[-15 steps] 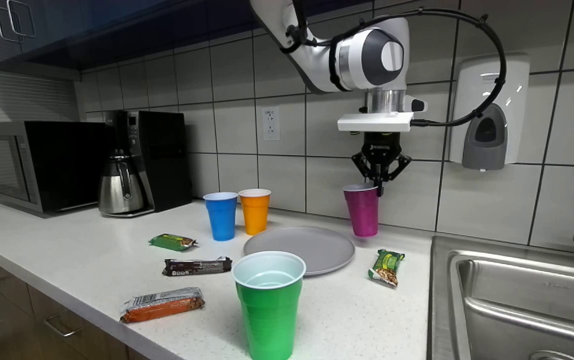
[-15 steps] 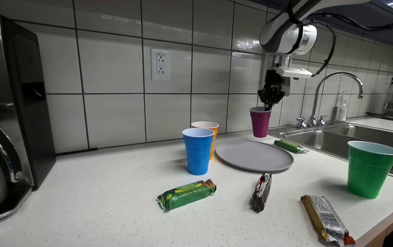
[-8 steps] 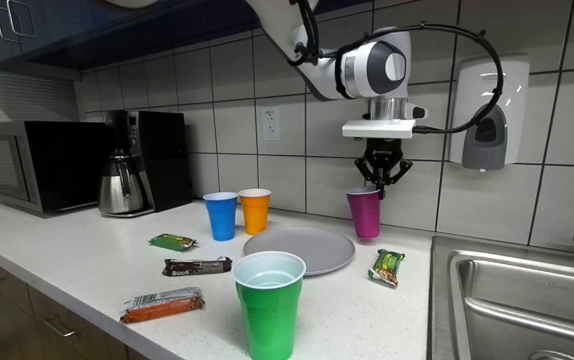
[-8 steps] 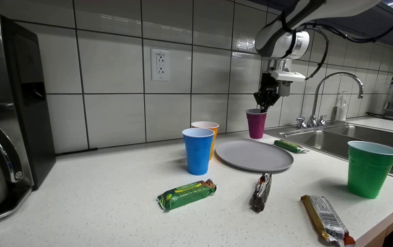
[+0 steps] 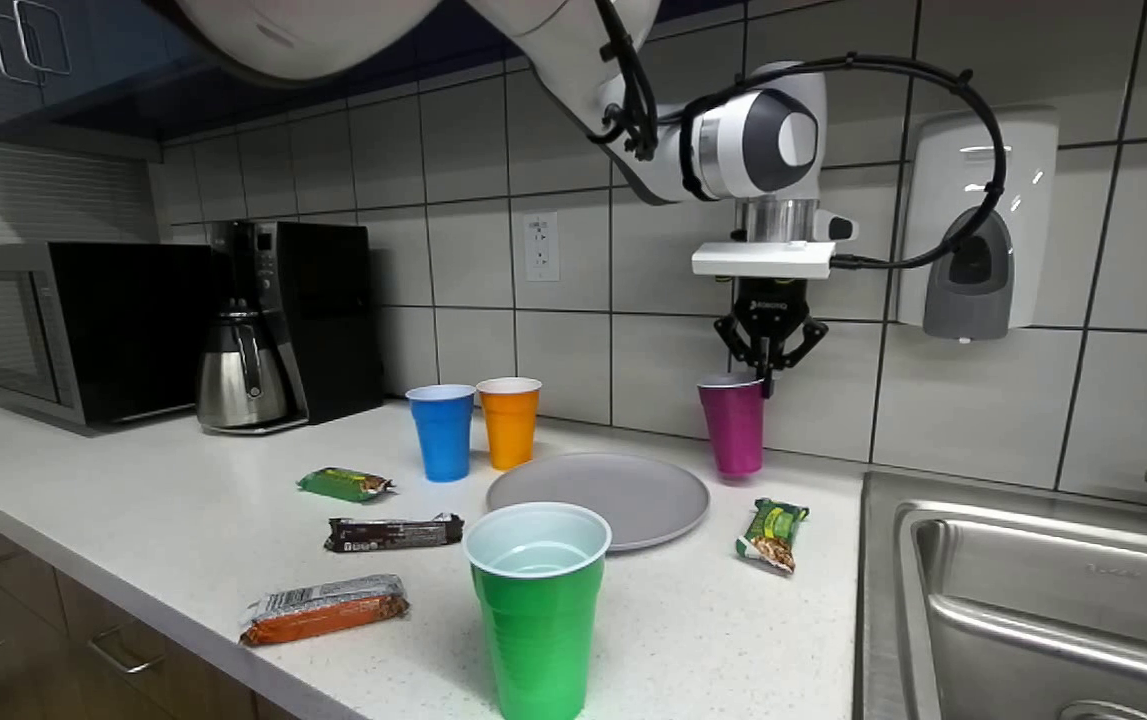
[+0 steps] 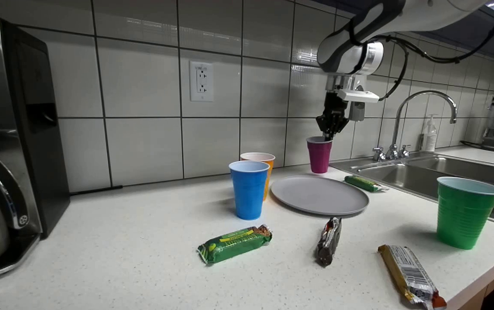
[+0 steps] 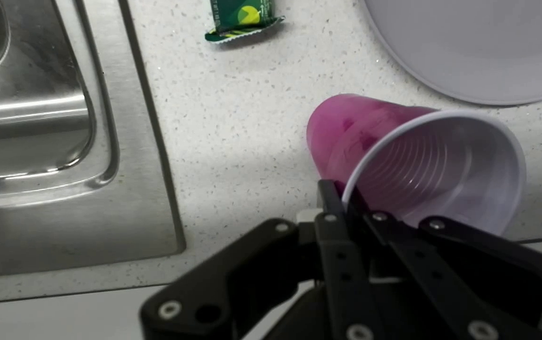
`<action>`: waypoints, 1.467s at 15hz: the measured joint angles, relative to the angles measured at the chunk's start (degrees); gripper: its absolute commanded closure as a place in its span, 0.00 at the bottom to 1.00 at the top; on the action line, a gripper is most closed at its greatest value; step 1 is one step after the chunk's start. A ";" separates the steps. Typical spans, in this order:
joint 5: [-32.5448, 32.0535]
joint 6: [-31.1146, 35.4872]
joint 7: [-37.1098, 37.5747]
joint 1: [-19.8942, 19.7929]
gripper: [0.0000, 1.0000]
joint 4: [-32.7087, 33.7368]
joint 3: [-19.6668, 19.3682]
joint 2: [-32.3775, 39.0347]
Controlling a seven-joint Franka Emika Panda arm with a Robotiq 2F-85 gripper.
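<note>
- Purple cup (image 5: pixel 733 432) is nearly upright beside the gray plate (image 5: pixel 598 497), maybe touching the counter (image 5: pixel 723 640).
- Gripper (image 7: pixel 342 190) pinches its rim, squeezed nearly closed, probably because the thin side needs little room.

We take this for a kitchen, though a home's or an office's we cannot tell. We see a microwave (image 5: pixel 123 330) and a coffee maker (image 5: pixel 328 320) on a counter (image 5: pixel 183 500), drawers (image 5: pixel 163 640) below and cabinets (image 5: pixel 113 65) above, tiles (image 5: pixel 468 250) behind, a sink (image 5: pixel 881 600) with its tap (image 6: pixel 396 125), and a soap dispenser (image 5: pixel 973 260).
</note>
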 measured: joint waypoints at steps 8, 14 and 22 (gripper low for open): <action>0.00 -2.81 0.00 -0.25 0.99 5.65 0.14 3.58; 0.07 -3.99 0.00 -0.27 0.40 7.46 0.15 5.01; 0.11 -4.27 0.00 -0.30 0.00 8.32 0.15 5.29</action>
